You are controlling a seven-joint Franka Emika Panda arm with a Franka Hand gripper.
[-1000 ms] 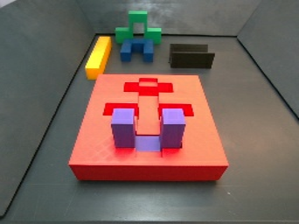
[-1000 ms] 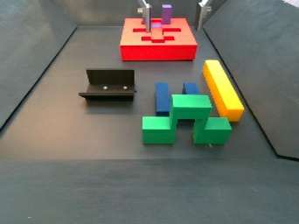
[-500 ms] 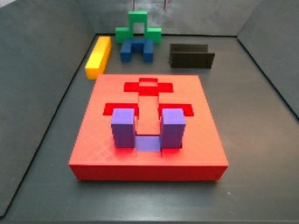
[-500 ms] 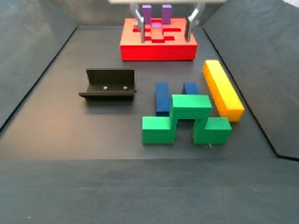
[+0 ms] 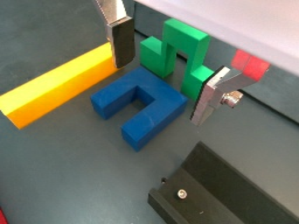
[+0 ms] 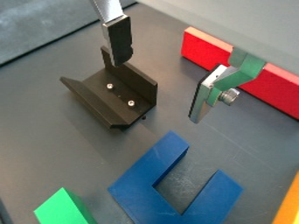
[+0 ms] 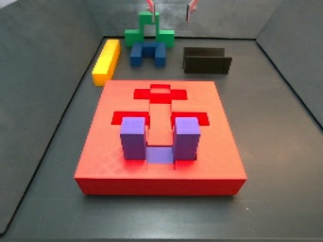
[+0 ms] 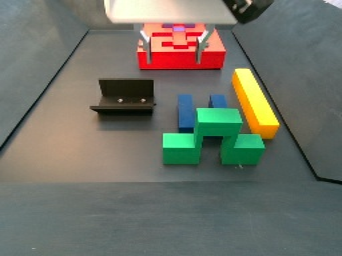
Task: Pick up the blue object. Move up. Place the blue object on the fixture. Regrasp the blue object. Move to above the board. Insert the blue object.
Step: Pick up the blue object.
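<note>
Below your gripper (image 5: 163, 70), whose fingers stand wide apart and empty, you see the blue object (image 5: 140, 105), a dark U-shaped block lying flat beside the green block (image 5: 177, 51).

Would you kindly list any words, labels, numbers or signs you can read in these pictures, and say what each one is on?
None: no readable text in any view.
The blue object, green block, yellow bar, board and fixture are plain.
The open tool, above the blue object, bears no marking.

Green block (image 8: 209, 136) beside yellow bar (image 8: 254, 100); purple block (image 7: 154, 138) upright.
</note>
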